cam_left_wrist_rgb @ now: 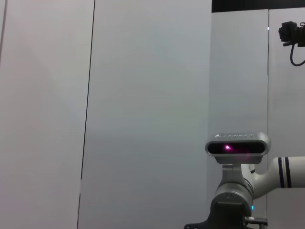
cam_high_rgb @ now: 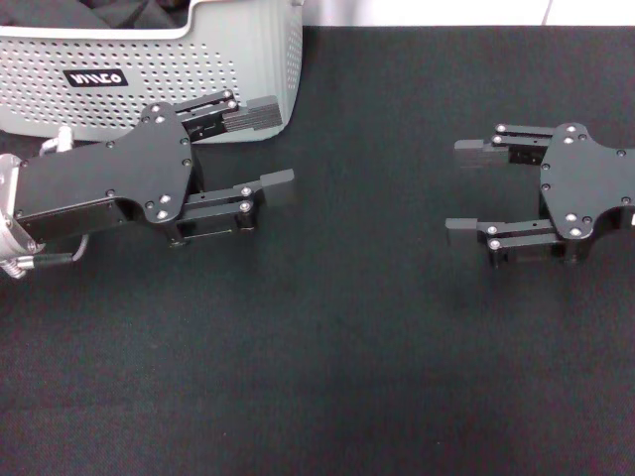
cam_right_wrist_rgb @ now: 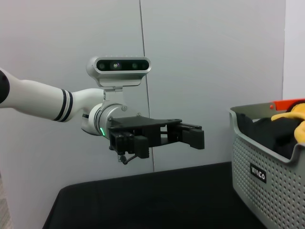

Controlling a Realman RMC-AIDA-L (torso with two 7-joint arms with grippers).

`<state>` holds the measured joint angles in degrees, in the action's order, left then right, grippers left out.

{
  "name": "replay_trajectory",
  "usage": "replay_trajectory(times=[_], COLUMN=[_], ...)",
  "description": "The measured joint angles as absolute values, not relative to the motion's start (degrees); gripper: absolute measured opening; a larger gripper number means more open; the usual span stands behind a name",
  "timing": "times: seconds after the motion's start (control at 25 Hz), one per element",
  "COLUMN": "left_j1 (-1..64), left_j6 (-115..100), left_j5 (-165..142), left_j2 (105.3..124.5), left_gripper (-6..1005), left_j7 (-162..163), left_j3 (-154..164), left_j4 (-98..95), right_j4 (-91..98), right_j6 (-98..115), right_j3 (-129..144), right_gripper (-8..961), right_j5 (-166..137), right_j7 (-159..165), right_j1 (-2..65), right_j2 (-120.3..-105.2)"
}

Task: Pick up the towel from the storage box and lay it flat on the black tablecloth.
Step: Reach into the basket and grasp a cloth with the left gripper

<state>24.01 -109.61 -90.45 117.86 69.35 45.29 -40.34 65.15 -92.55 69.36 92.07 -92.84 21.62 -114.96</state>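
Note:
The light grey storage box [cam_high_rgb: 149,59] with its black label stands at the far left of the black tablecloth [cam_high_rgb: 337,357]. In the head view only dark fabric [cam_high_rgb: 129,15] shows inside it. The right wrist view shows the box [cam_right_wrist_rgb: 267,162] holding a dark bundle and a yellow fold of the towel [cam_right_wrist_rgb: 296,120] at its rim. My left gripper [cam_high_rgb: 272,149] is open and empty, hovering just in front of the box's right corner. My right gripper [cam_high_rgb: 464,190] is open and empty over the cloth at the right.
The left arm's gripper [cam_right_wrist_rgb: 190,136] and wrist camera [cam_right_wrist_rgb: 119,67] show in the right wrist view above the cloth [cam_right_wrist_rgb: 157,195]. The left wrist view shows a pale wall, the right arm with its wrist camera [cam_left_wrist_rgb: 237,145], and a black device at the upper right.

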Motion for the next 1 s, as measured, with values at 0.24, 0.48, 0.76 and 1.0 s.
replay_trajectory(times=[0.24, 0.48, 0.76, 1.0], left_j1=[24.01, 23.84, 24.43, 25.29], left_j6=[-109.33, -109.04, -107.51, -102.02], left_j5=[-90.43, -90.43, -90.38, -88.43], left_j2=[117.68, 117.63, 118.13, 118.14], left_gripper=[751, 751, 752, 752], left_j7=[68.31, 68.34, 69.00, 73.11], left_j3=[45.26, 44.46, 38.46, 34.09], left_j4=[-40.21, -40.31, -40.35, -40.42], right_j4=[65.12, 64.74, 64.71, 64.51], right_j6=[-92.54, -92.18, -89.20, -83.15], right_j3=[69.34, 69.27, 69.16, 67.79], right_gripper=[797, 796, 795, 794], right_j5=[92.96, 93.06, 93.70, 97.55], right_j7=[-94.25, -95.25, -95.76, -95.77], right_j1=[21.60, 21.61, 21.30, 20.40], right_j2=[-115.03, -115.05, -115.05, -115.04])
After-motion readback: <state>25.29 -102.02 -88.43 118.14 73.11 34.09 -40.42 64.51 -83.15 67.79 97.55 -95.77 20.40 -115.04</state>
